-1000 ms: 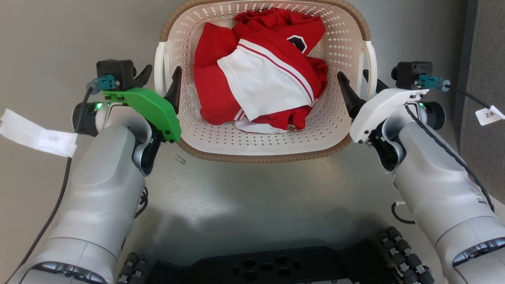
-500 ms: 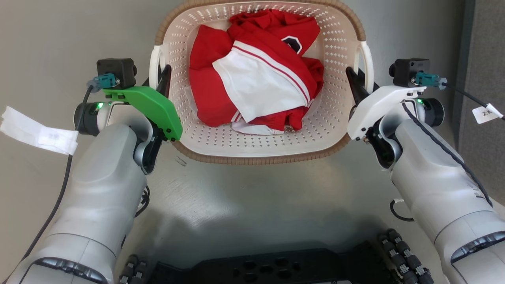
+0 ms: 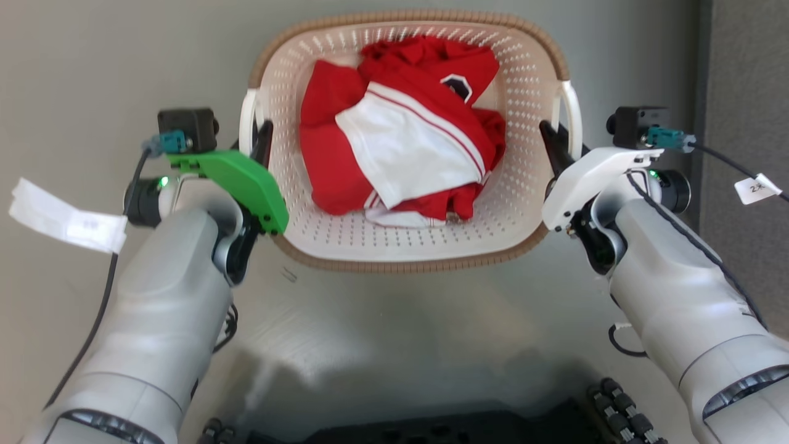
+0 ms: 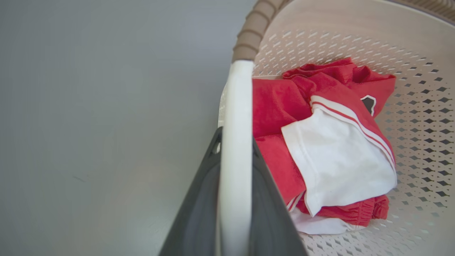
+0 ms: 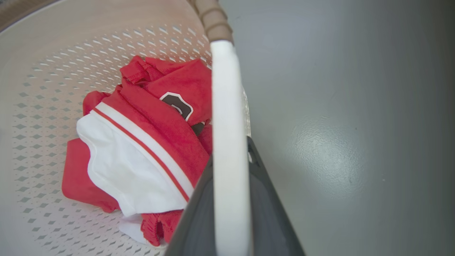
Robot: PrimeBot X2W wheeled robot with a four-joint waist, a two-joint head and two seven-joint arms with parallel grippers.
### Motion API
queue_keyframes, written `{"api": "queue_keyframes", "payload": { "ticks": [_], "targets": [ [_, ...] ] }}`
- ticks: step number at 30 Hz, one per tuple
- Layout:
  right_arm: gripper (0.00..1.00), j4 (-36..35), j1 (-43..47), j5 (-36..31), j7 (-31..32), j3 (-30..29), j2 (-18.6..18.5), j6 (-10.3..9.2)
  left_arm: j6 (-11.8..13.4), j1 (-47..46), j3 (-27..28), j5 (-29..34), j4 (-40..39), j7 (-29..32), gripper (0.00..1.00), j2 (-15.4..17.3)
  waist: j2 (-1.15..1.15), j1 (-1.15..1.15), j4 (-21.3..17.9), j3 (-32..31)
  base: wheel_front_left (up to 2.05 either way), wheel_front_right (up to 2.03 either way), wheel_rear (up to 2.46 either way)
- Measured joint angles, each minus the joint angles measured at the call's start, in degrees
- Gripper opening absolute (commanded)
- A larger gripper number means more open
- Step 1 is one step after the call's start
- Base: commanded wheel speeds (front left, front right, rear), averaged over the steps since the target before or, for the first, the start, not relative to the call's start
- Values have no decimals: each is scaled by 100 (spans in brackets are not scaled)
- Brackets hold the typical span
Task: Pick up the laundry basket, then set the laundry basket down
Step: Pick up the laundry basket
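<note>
**Two-handed grasp of the basket (image 3: 407, 266), just completed.** A second ago both claws stood spread, each straddling one white handle with its inner finger inside the basket wall. Half a second ago they had pressed together, and they remain so.

- **Left claw (image 3: 257, 132):** pinching the left handle (image 4: 236, 142). The left wrist view shows the handle running up between the two dark fingers with no gap on either side.
- **Right claw (image 3: 564, 139):** pinching the right handle (image 5: 227, 142) in the same manner, as seen in the right wrist view.
- **Basket:** it lies straight ahead of the robot, between the two forearms, over open grey floor (image 3: 394, 333). It is clear of the darker strip (image 3: 746, 92) along the floor's right edge. Its brown rim looks level and shows whole in the head view.
- **Clothes (image 3: 407, 142):** red and white, heaped in the middle of the basket, arranged as before.

The whole head view has shifted since the claws closed, so the camera has moved. The basket's slightly changed place in the picture is therefore no proof of travel, and whether its bottom has left the floor cannot be told.

Judgement: gripping is finished, and the lift is beginning or comes next. Both arms should rise together, since uneven lifting would tilt the load or let a smooth handle slip through the fingers.
</note>
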Motion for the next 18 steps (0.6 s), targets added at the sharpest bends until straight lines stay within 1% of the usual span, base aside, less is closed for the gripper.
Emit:
{"api": "queue_keyframes", "payload": {
  "ticks": [6, 18],
  "targets": [
    [0, 114, 101, 119, 10, 160, 21, 0, 0, 224, -92, -231, 114, -8, 0, 0, 0, 0, -14, -305, 0, 0, 0],
    [0, 278, 331, 495, 316, 446, 27, 2, 0, 681, -282, -787, 162, 157, 0, 0, 0, 0, -56, -1214, 0, 0, 0]
  ]
}}
